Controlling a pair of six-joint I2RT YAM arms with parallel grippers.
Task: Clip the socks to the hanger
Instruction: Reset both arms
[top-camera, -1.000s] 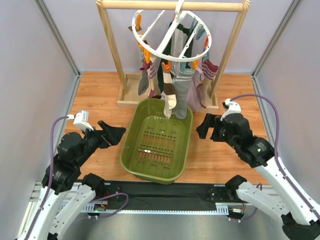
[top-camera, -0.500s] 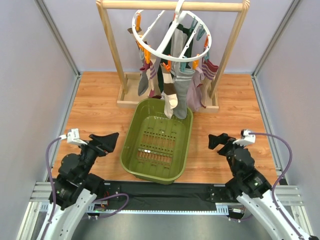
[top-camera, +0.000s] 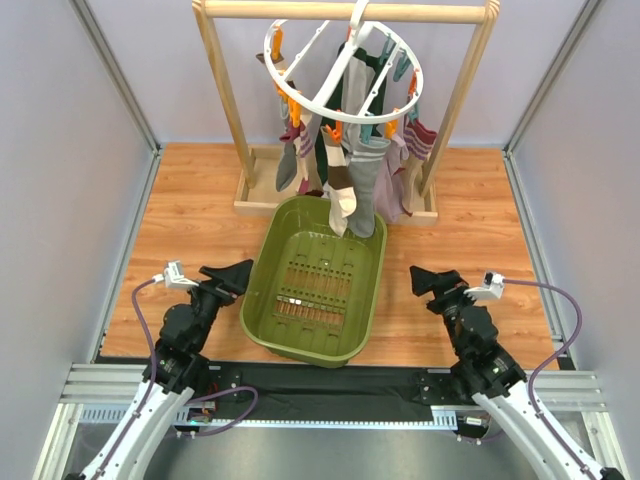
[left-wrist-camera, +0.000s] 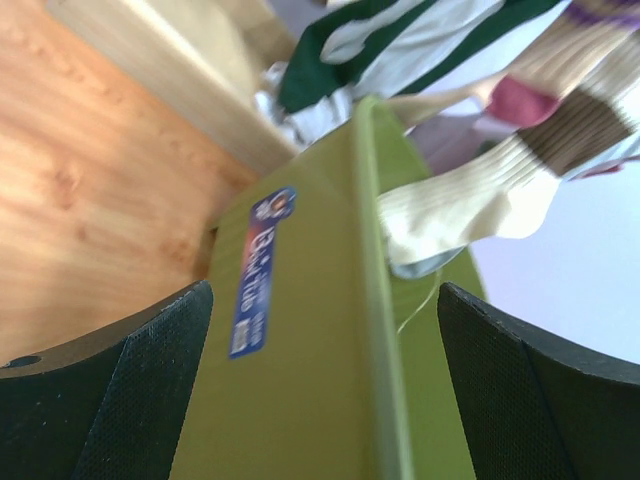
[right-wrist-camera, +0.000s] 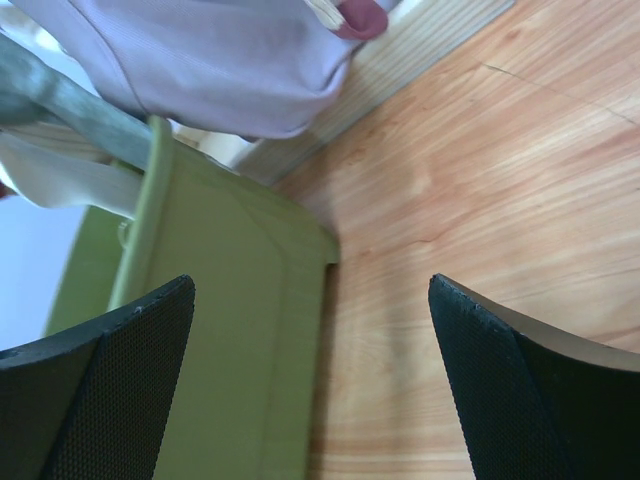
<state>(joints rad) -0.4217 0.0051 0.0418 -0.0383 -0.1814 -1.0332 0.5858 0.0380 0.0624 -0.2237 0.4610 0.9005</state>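
**Both arms low beside the basket, socks hung on the ring hanger**

I see the white ring hanger (top-camera: 340, 75) hooked on the rail of the wooden rack (top-camera: 225, 110) at the top centre of the overhead frame. The socks (top-camera: 362, 185) hang from its clips in a cluster below the ring. The lowest toes reach just over the far rim of the olive-green basket (top-camera: 262, 290), mid-frame on the wooden surface (top-camera: 190, 200).

The left arm (top-camera: 185, 330) sits at the lower left, its jaws spread wide and empty, just beside the basket's left wall. The right arm (top-camera: 475, 335) sits at the lower right, jaws likewise wide apart and holding nothing, near the basket's right wall.

In the left wrist view, a blue label (left-wrist-camera: 262, 270) on the basket wall lies between the fingers (left-wrist-camera: 120, 400), with a cream sock toe (left-wrist-camera: 460, 205) at the upper right. In the right wrist view, a lilac sock (right-wrist-camera: 230, 60) fills the upper left, above the basket's corner.
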